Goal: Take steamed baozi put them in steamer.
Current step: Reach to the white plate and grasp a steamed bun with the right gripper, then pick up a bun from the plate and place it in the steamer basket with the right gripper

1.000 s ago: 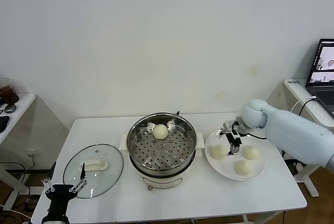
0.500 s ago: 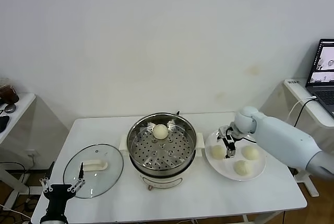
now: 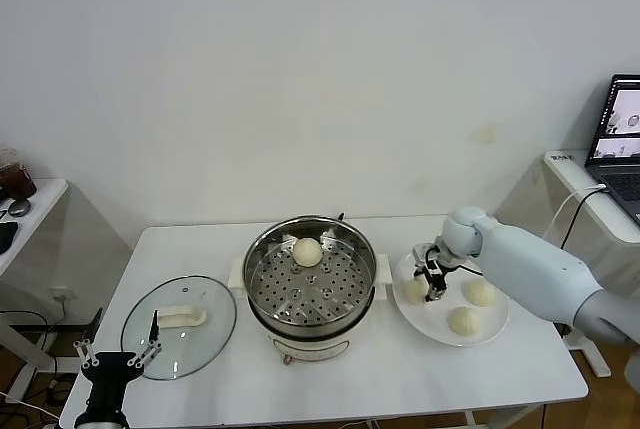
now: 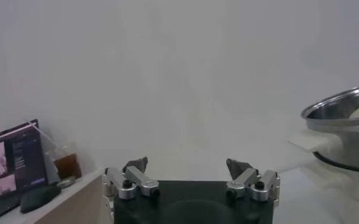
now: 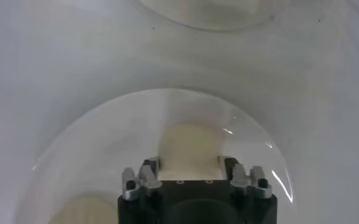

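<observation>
Lowered leftward onto the plate (image 3: 492,328), right gripper (image 3: 428,284) straddles 1 steamed baozi (image 3: 415,291), jaws spread, not closed.

White wall (image 3: 300,69), white table (image 3: 420,369), side desks.

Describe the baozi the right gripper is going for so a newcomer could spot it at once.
Start at the white plate just right of the steamer on the table. It holds three baozi; the target baozi is the one nearest the steamer. Unlike its two neighbours, it has the right gripper right over it, fingers open on either side of it.
</observation>
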Tool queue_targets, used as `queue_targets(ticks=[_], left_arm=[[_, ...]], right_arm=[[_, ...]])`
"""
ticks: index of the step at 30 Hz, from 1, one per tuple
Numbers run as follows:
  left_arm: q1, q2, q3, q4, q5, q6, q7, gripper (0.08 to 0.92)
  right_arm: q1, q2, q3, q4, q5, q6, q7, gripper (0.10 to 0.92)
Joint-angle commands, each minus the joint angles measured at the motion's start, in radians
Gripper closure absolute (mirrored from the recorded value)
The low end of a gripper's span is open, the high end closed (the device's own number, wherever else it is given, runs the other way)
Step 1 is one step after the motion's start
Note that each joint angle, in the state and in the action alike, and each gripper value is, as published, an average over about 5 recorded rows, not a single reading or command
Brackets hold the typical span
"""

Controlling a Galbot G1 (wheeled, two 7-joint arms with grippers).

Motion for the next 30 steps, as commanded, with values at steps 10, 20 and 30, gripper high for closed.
queue_targets(ticks=[10, 20, 30], left_arm=[[-0.006, 0.001, 0.008, -0.003, -0.002, 0.003, 0.003, 0.177], [-0.045, 0.022, 0.026, 0.019, -0.011, 0.004, 0.005, 0.177], [-0.066, 0.044, 0.028, 0.032, -0.021, 0.013, 0.009, 0.177]], right_arm=[[0.144, -0.096, -0.039, 0.142, 0.111, -0.036, -0.021, 0.557], [0.699, -0.132, -0.371, 0.293, 0.472, -0.136, -0.014, 0.546], [0.868, 0.073, -0.532, 0.424, 0.758, -0.340, 0.092, 0.538]])
